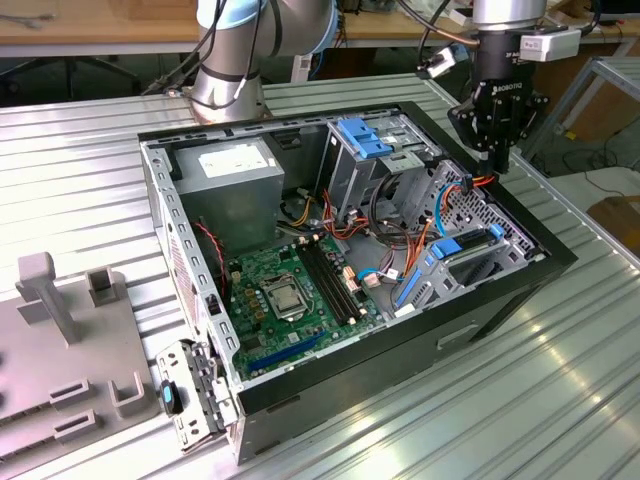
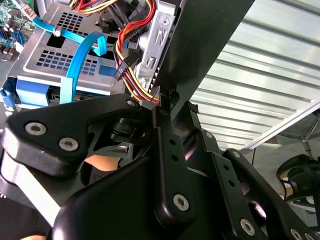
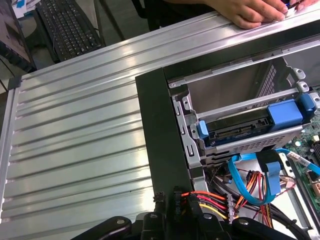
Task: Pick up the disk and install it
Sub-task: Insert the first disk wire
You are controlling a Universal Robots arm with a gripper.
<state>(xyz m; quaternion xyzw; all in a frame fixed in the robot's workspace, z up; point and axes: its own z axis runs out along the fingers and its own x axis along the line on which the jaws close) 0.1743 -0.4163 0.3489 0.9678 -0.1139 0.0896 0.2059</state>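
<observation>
Fingers point(image 2: 165, 131) clenched, empty, poised over case point(image 1: 400, 345) rim by bay point(image 3: 235, 107). Disk point(image 3: 235, 131) seated inside case bay, blue bracket point(image 3: 284, 114) outward; looks already slotted, so nothing to grip.

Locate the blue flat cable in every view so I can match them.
Exterior view: the blue flat cable curves along the perforated cage.
Second wrist view: it arcs across that cage.
First wrist view: it loops beside the red-yellow wire bundle.
Shared landmark: that bundle.
</observation>
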